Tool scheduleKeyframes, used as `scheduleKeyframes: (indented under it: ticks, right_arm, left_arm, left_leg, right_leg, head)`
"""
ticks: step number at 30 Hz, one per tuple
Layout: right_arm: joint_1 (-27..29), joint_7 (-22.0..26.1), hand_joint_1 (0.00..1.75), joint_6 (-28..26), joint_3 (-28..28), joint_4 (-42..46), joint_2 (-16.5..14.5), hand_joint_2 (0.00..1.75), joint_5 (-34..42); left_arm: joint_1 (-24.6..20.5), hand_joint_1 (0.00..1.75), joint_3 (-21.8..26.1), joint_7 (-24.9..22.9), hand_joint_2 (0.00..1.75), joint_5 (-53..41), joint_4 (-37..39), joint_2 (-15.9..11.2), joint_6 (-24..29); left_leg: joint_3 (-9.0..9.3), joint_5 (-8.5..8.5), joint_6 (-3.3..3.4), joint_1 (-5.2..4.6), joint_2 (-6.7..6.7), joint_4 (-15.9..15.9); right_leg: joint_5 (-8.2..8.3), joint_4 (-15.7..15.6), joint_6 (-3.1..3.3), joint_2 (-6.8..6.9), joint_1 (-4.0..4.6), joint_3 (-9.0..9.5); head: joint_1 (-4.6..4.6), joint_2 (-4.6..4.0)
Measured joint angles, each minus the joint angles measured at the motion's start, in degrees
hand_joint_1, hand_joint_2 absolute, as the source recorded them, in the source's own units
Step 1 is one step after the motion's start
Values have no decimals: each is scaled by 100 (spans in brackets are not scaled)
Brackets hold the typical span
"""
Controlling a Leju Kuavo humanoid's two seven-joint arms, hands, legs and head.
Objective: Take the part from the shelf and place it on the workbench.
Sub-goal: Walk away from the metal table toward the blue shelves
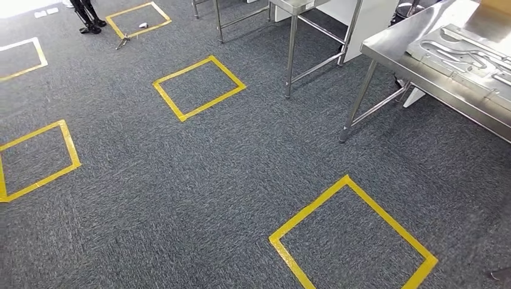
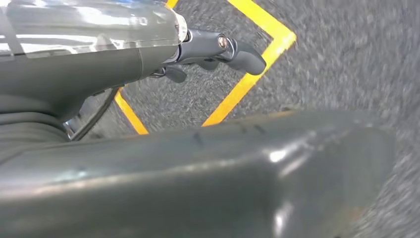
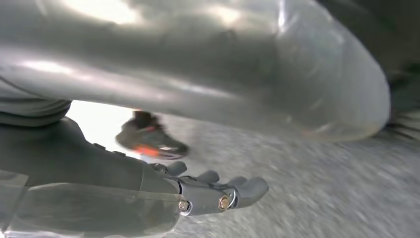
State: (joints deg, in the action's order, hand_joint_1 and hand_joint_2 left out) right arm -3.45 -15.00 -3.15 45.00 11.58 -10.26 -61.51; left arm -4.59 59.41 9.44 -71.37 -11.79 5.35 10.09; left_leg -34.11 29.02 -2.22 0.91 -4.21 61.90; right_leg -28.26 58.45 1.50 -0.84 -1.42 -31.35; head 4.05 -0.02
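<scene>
A steel workbench [image 1: 395, 48] stands at the far right in the head view, with grey stamped metal parts [image 1: 464, 53] lying on its top. My left hand [image 2: 218, 49] hangs over the carpet above a corner of yellow tape [image 2: 247, 79]; its dark fingers are stretched out and hold nothing. My right hand [image 3: 218, 193] also hangs above the floor, fingers extended side by side and empty.
Grey carpet carries several yellow tape squares, one close ahead [image 1: 313, 208] and one further off [image 1: 199, 87]. A second steel table frame [image 1: 292, 54] stands left of the workbench. A pair of dark legs [image 1: 87, 18] is at the far left. A person's dark shoe [image 3: 151, 141] is near my right hand.
</scene>
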Motion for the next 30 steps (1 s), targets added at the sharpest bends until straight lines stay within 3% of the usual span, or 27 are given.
scheduleKeyframes:
  ticks: [2,3,4,5,6,8,10,12,14,16,17,18,19,20,21,22,24,26,27,28,30]
  right_arm:
    - [36,-136,0,133,4,0,5,0,-160]
    - [50,-117,0,189,-7,0,11,0,-248]
    - [56,-50,0,229,-25,0,18,0,-332]
    - [55,57,0,248,-52,0,23,0,-410]
    - [51,200,0,252,-89,0,25,0,-493]
    - [31,535,0,186,-195,0,25,0,-683]
    - [-21,816,0,20,-317,0,31,0,-821]
    - [-124,1012,0,-200,-380,1,45,0,-788]
    - [-240,1210,0,-394,-375,3,108,0,-617]
    - [-313,1425,0,-524,-333,4,213,0,-445]
    - [-332,1523,0,-561,-304,4,267,0,-390]
    - [-340,1593,0,-581,-279,4,316,0,-360]
    - [-341,1638,0,-587,-263,4,360,0,-352]
    - [-334,1649,0,-587,-252,4,397,0,-353]
    - [-316,1624,0,-590,-243,4,422,0,-357]
    - [-288,1578,0,-596,-227,4,446,0,-351]
    - [-217,1414,0,-621,-177,3,501,0,-318]
    - [-165,1241,0,-634,-113,1,538,0,-227]
    - [-148,1178,0,-626,-70,0,540,0,-148]
    - [-131,1130,0,-607,-13,0,544,0,-54]
    - [-86,1082,0,-563,104,0,549,0,84]
  left_arm:
    - [10,0,99,228,0,143,-1,-55,67]
    - [20,0,147,321,0,185,-2,-72,101]
    - [38,0,182,402,0,206,-2,-79,136]
    - [59,0,208,475,0,214,-2,-84,168]
    - [78,0,223,546,0,217,-2,-88,198]
    - [92,0,240,695,0,205,-2,-93,255]
    - [85,0,244,796,0,127,-2,-89,273]
    - [93,0,234,763,0,-35,-2,-93,224]
    - [103,0,200,554,0,-229,-2,-106,110]
    - [87,0,155,261,0,-374,-2,-118,-10]
    - [75,0,138,127,0,-411,-2,-122,-53]
    - [66,0,126,22,0,-417,-2,-126,-78]
    - [63,0,119,-57,0,-400,-1,-126,-90]
    - [65,0,117,-108,0,-365,-1,-120,-91]
    - [68,0,117,-138,0,-330,0,-104,-87]
    - [71,0,118,-159,0,-304,1,-80,-83]
    - [61,0,118,-208,0,-304,5,4,-81]
    - [49,0,114,-280,0,-324,11,87,-76]
    - [50,0,112,-311,0,-324,13,113,-72]
    - [57,0,111,-335,0,-317,16,140,-67]
    - [55,0,111,-359,0,-296,20,176,-61]
  left_leg:
    - [-383,384,-34,-5,293,785]
    - [-546,505,-46,-4,346,1120]
    - [-618,522,-48,-3,369,1273]
    - [-567,426,-40,-3,387,1184]
    - [-393,247,-23,-7,428,863]
    - [65,-88,51,-39,700,11]
    - [268,-197,136,-82,884,-400]
    - [260,-217,203,-92,776,-434]
    - [288,-285,270,-68,646,-511]
    - [291,-346,326,-48,513,-564]
    - [276,-360,347,-52,437,-566]
    - [265,-365,356,-58,350,-563]
    - [261,-368,360,-65,256,-558]
    - [264,-368,361,-72,161,-550]
    - [271,-367,359,-77,67,-541]
    - [276,-364,356,-80,-20,-533]
    - [258,-358,327,-83,-163,-511]
    - [214,-361,266,-57,-282,-502]
    - [195,-369,229,-44,-347,-513]
    - [185,-362,203,-42,-318,-497]
    - [59,-197,157,-58,-41,-234]
  right_leg:
    - [-10,-4,37,171,31,0]
    - [-16,-3,44,260,45,-1]
    - [-23,-2,46,343,56,0]
    - [-28,-2,45,420,63,4]
    - [-35,-2,38,491,68,15]
    - [-57,-2,6,623,88,53]
    - [-76,-5,-55,728,106,92]
    - [-78,-30,-127,820,108,130]
    - [-174,62,-197,640,91,118]
    - [-503,584,-231,274,70,-115]
    - [-698,981,-231,163,68,-308]
    - [-822,1333,-230,119,69,-484]
    - [-835,1531,-225,103,69,-593]
    - [-726,1505,-214,92,71,-601]
    - [-518,1252,-191,63,77,-505]
    - [-266,841,-153,-20,84,-339]
    - [41,136,-76,-287,95,-62]
    - [78,-85,-49,-391,114,13]
    - [90,-114,-49,-323,118,26]
    - [103,-155,-37,-253,109,52]
    - [123,-244,4,-100,76,118]
  head:
    - [0,0]
    - [1,0]
    - [1,0]
    - [1,0]
    - [1,0]
    - [1,0]
    - [1,0]
    - [1,0]
    - [-1,0]
    - [-1,0]
    - [-1,0]
    - [-1,0]
    - [-1,0]
    - [-1,0]
    - [-1,0]
    - [-1,0]
    - [-1,0]
    - [-1,0]
    - [-1,0]
    - [-1,0]
    - [1,0]
